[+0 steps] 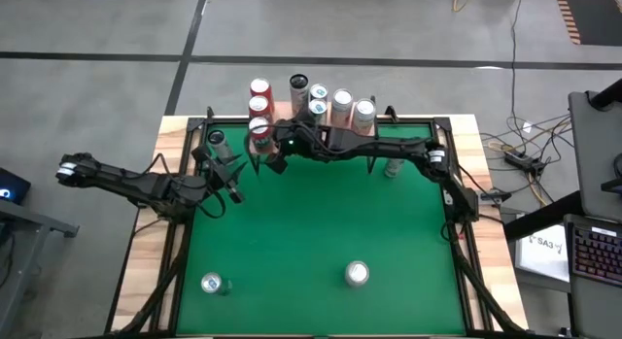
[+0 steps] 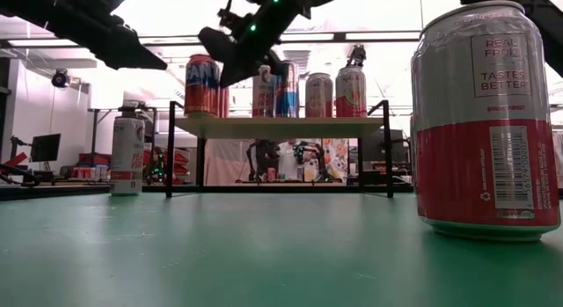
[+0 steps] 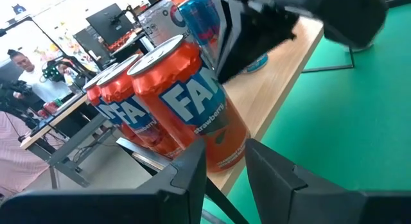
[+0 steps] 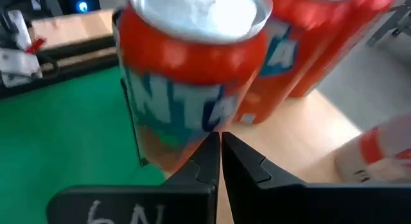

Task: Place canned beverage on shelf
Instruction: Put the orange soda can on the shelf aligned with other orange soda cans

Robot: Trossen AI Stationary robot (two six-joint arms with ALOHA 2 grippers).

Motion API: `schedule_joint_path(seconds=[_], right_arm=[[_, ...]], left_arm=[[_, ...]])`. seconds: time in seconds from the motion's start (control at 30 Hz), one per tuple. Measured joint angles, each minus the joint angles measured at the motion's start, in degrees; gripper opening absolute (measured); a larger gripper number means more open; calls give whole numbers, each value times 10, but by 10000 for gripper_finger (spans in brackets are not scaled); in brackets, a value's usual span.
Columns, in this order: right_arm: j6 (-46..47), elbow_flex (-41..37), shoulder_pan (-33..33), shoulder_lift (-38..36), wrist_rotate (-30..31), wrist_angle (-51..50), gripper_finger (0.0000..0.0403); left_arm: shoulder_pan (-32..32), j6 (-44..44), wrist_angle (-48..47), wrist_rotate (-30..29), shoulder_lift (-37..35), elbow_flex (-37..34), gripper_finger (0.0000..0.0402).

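**Two closed fingers, one can near the shelf's edge**

Two fingers of the right tool [image 4: 220,144] are pressed together with nothing between them, their tips just in front of an orange-red can [image 4: 192,76]. That can stands upright on the shelf [image 4: 308,134], close to its front edge at the left end, with two more red cans [image 1: 259,96] lined up behind it. We judge this can to be placed, but the step in hand is nudging it further into place with the closed fingers.

We should then draw the right tool straight back and up, away from the can's wall. A sideways sweep could tip the can off the edge or knock its neighbours.

Our left tool [image 3: 225,156] hangs over the green surface [image 1: 321,232] just left of the shelf, its fingers slightly apart and empty, looking at the same row. We should keep it clear of the right arm's way out.

Other cans wait on the surface: one beside the shelf's left leg [image 1: 216,140] and two near the front [image 1: 357,273].
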Motion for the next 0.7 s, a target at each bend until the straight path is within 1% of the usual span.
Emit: schedule_joint_path(seconds=[0.3, 0.43, 0.7], right_arm=[[-6, 2, 0, 5, -1, 11, 9], [-6, 2, 2, 4, -25, 25, 9], [-13, 7, 4, 4, -24, 21, 9]], left_arm=[[0, 1, 5, 0, 1, 0, 91], [0, 1, 5, 0, 1, 0, 91], [0, 1, 5, 0, 1, 0, 91]])
